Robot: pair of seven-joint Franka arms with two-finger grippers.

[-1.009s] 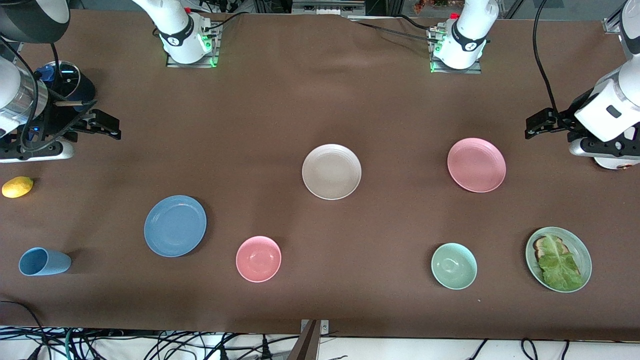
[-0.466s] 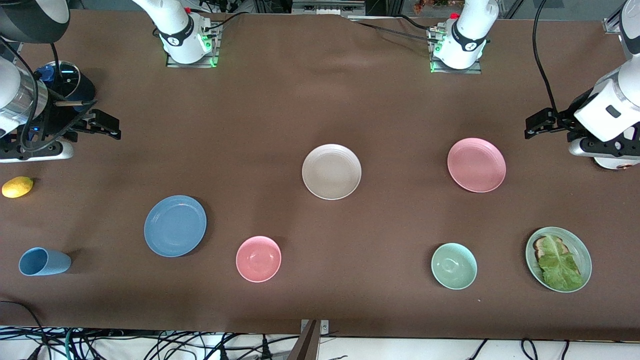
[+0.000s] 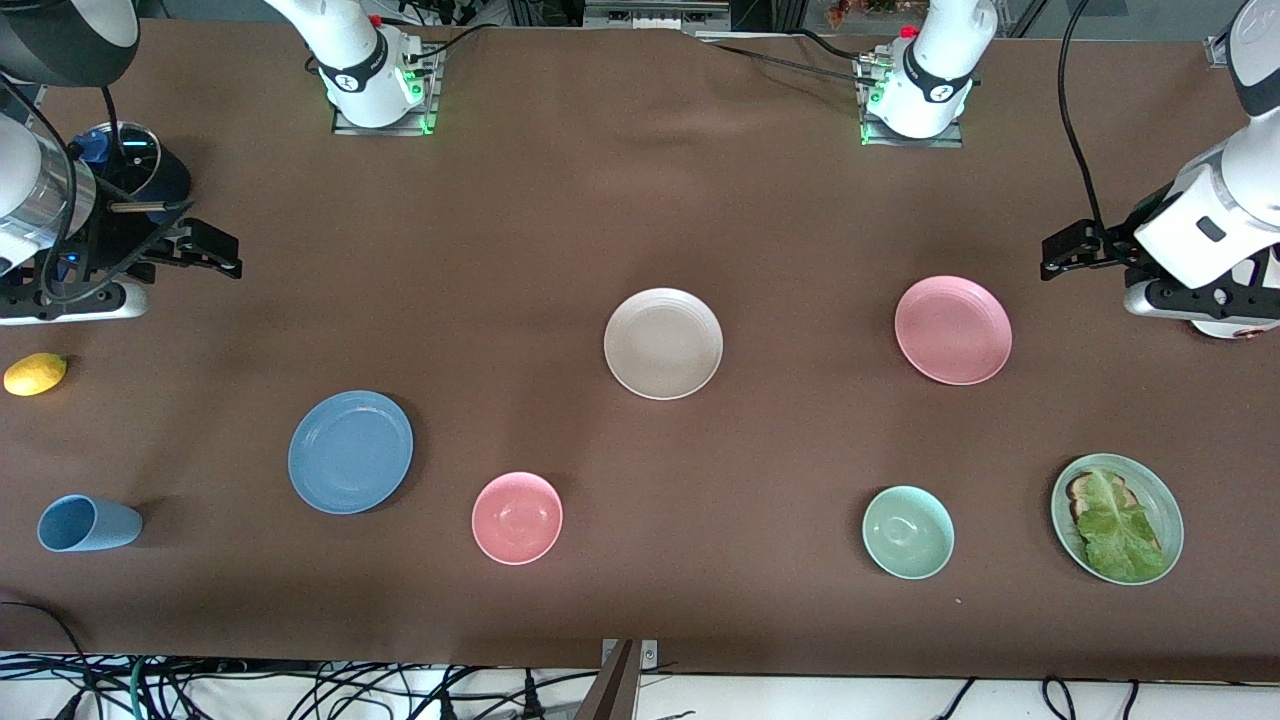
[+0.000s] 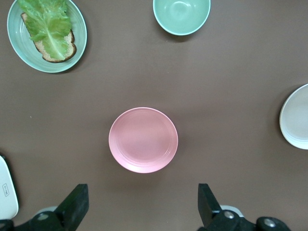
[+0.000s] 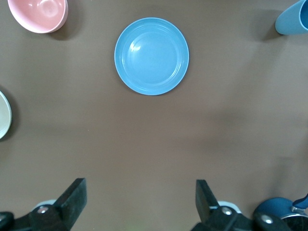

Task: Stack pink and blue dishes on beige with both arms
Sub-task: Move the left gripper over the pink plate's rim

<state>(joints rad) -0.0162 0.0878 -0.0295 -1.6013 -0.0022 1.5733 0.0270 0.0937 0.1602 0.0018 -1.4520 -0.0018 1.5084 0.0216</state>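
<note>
Hanging high over the table's left-arm end, left gripper [image 3: 1062,252], fingers [image 4: 77,204] spread apart, nothing between them, pink plate [image 3: 953,330] just below in the wrist view. Hanging likewise over the right-arm end, right gripper [image 3: 215,250], fingers [image 5: 72,197] wide apart and empty, wrist bent so the camera looks straight down on the blue plate [image 3: 350,452]. Both plates lying flat, face up, round, so no long axis to give. Beige plate [image 3: 663,343] flat between them at mid-table, bare, touching nothing. Blue plate nearer the front camera than the beige; pink plate about level with it. Pink bowl [image 3: 517,518] beside the blue plate, well apart from all three.
</note>
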